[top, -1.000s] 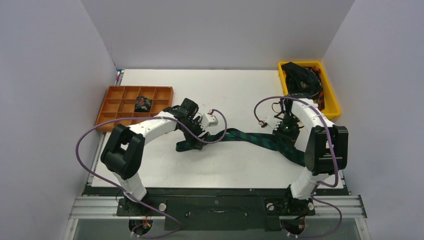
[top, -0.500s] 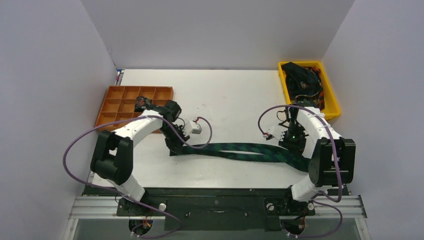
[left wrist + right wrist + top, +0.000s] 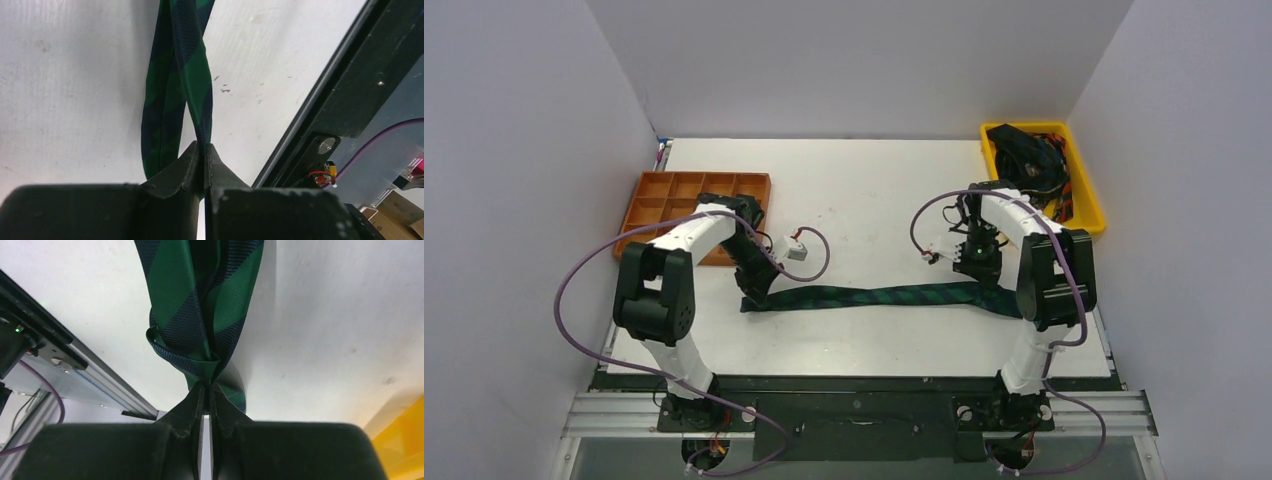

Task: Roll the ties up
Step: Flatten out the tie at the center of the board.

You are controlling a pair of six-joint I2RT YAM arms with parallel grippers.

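Observation:
A green and navy plaid tie (image 3: 874,297) lies stretched almost straight across the near part of the white table. My left gripper (image 3: 752,296) is shut on its left end; in the left wrist view the fabric (image 3: 196,90) twists up out of the pinched fingertips (image 3: 204,149), with a second layer lying beside it. My right gripper (image 3: 979,275) is shut on the bunched right end, where the folded cloth (image 3: 200,305) is clamped at the tips (image 3: 209,384). More ties (image 3: 1027,152), dark with some red, are heaped in the yellow bin.
The yellow bin (image 3: 1086,195) stands at the back right. An orange compartment tray (image 3: 664,190) sits at the left, partly behind my left arm. The table's black front rail (image 3: 854,385) (image 3: 345,85) runs close by the tie, also seen near the left gripper.
The left gripper has shut on the tie's left end and drawn it left and toward the front. The right gripper shifted back slightly. The tie went from slack and looped to nearly straight.

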